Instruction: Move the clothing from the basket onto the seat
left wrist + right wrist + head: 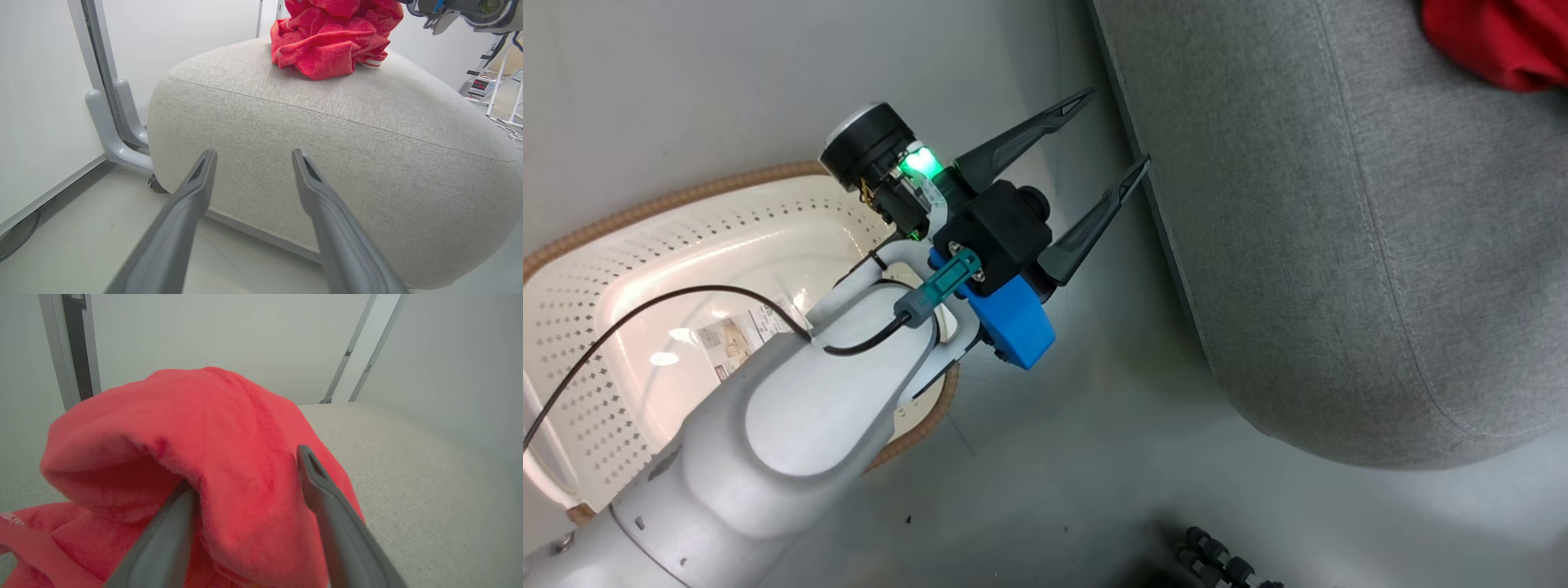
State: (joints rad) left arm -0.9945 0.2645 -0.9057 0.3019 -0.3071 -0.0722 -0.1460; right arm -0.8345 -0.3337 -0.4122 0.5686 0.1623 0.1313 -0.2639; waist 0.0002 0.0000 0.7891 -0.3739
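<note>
The grey seat (1339,245) takes up the right of the head view, a seam running along its rounded edge. The clothing (331,36) lies on top of it as a crumpled red heap with a strip of white striped trim at its lower edge. In the head view the heap shows at the seat's far corner.

The basket (645,245) stands on the floor (1054,457) left of the seat and apart from it. Its perforated cream walls and brown rim face the camera. Its pale bottom is in plain sight with a paper label (743,335) stuck to it. The near right part of the basket is hidden behind the left forearm (809,425).

That pale forearm reaches up across the basket's right side, with a black cable (645,310) looping along it. The left gripper (1119,126) hangs above the floor between basket and seat. Its two dark fingers are spread wide with nothing between them and point at the seat's side, close to it.

The right gripper (245,469) is over the top of the seat, right at the heap. Its fingers stand apart, and a fold of red cloth bulges between them and drapes over the tip of one finger, hiding it. The other finger's tip stands clear in front of the cloth, so the cloth is not pinched.
</note>
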